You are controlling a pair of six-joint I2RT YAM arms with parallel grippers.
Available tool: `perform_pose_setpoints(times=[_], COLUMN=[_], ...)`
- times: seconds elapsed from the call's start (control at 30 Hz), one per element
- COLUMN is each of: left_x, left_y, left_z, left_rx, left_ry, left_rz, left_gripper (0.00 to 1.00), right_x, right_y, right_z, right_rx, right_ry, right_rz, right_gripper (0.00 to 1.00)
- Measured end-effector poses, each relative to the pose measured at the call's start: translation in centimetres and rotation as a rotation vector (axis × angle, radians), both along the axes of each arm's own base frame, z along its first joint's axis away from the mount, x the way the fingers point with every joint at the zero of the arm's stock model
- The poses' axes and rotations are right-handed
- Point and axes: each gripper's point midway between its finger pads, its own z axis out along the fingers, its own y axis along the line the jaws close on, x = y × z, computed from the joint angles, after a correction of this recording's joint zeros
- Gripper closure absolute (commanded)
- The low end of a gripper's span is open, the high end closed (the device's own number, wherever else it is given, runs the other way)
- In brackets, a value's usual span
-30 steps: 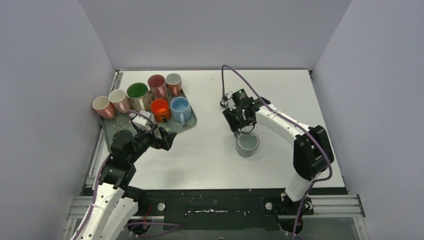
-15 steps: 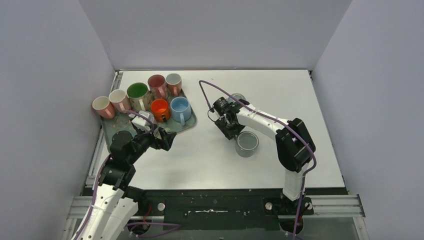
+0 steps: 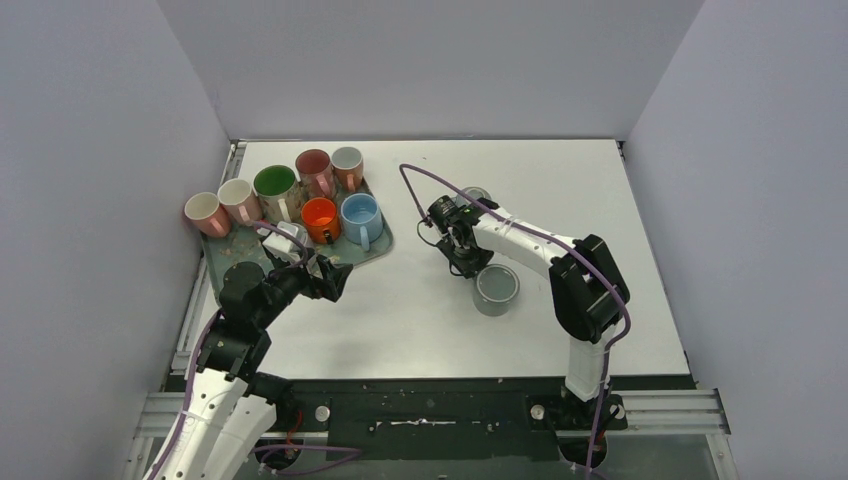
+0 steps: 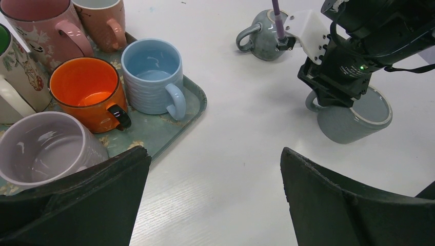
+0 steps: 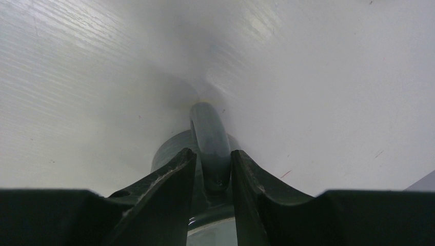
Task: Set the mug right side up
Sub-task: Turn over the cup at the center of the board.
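1. Grey mug (image 3: 497, 291) sits about mid-tabletop, a bit toward the right edge. From the left wrist view it looks like the flat base is facing up, so imo it's not flipped yet.
2. My right gripper (image 3: 463, 252) is down at the mug's far-left side, clamped on the handle (image 5: 210, 133). The wrist cam shows a finger pressed against each side of the loop. Makes sense to me: the handle is the one thin bit those jaws can pinch, and it should give a pivot for rolling the mug over.
3. My left gripper (image 4: 215, 159) is spread wide with nothing in it, hanging just off the near-right corner of the tray (image 3: 383, 243). I read that as keeping out of the way.
4. That tray of coloured mugs (image 4: 151, 69) lies by the left edge. A second grey mug (image 3: 478, 194) stands behind the right arm, toward the far edge.
5. Versus a second ago, the right gripper was above the mug's far side with its jaws wider and the elbow out toward the right edge. Now the arm has swung in, dropped to the handle and closed. Mug, tray and left arm haven't budged.
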Motion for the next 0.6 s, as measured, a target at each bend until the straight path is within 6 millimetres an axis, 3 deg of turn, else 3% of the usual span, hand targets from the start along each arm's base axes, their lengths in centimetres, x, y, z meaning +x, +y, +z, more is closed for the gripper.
perform_pose_setpoints(times=[0.27,0.6], left_x=[0.0,0.8], left_y=[0.0,1.3], left_z=[0.0,-0.7], left_rx=[0.0,-0.009], left_ry=[0.001,0.037], left_rz=[0.001,0.1], left_gripper=[0.03,0.03], right_x=[0.1,-0.6], right_y=[-0.2,-0.5], right_z=[0.0,1.1], right_rx=[-0.011,0.024], right_ry=[-0.001,-0.052], right_rz=[0.022,0.034], right_gripper=[0.99,1.0])
